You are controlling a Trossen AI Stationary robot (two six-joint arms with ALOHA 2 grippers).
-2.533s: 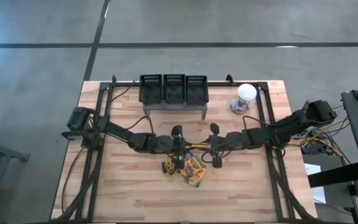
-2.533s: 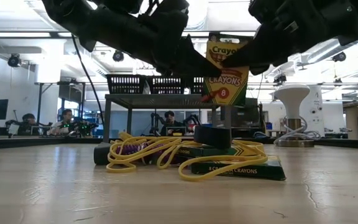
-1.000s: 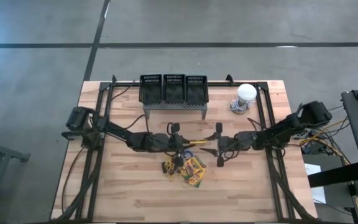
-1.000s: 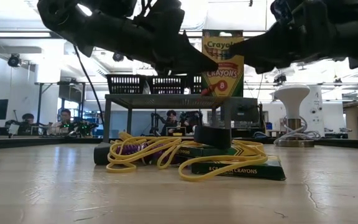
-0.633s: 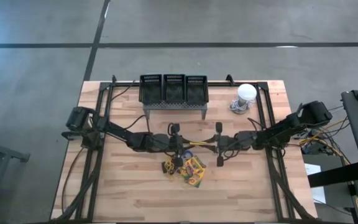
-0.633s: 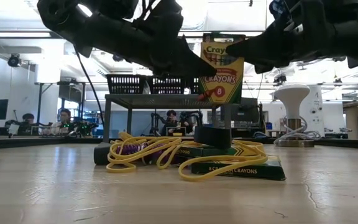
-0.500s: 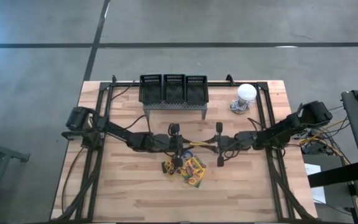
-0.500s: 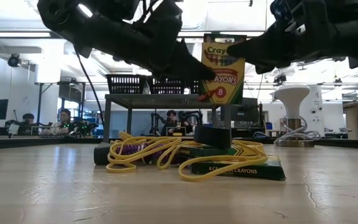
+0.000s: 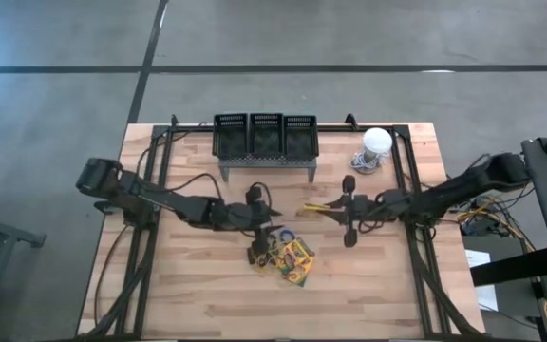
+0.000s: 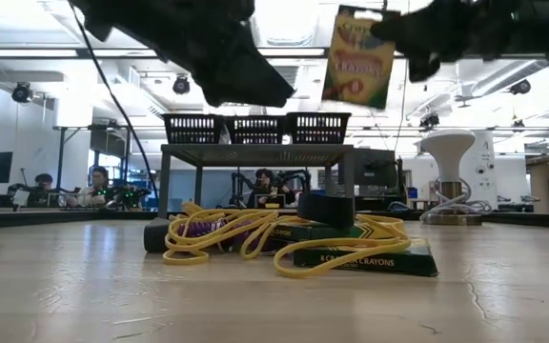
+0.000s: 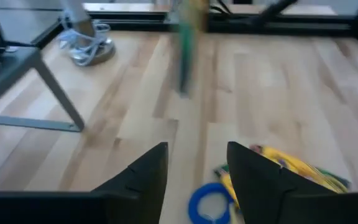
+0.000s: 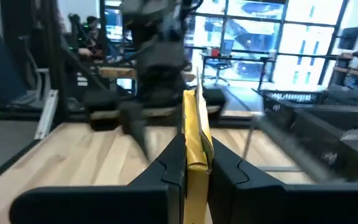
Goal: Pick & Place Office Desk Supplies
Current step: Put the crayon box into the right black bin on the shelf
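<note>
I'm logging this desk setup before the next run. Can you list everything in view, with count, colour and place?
Held crayon box: one, yellow and green, in the air, pinched in the right gripper.
Crayon boxes on the table: at least two, yellow and green, mid-table pile.
Rubber bands: several, yellow, blue, purple, tangled over the pile.
Black stand: one, three basket compartments, table's far edge.
White dome object: one, with cable, far right corner.
Wooden table: one, light wood.
People: a few, seated beyond the table.
Left gripper: open, above the pile.
Right gripper: shut on the box.
</note>
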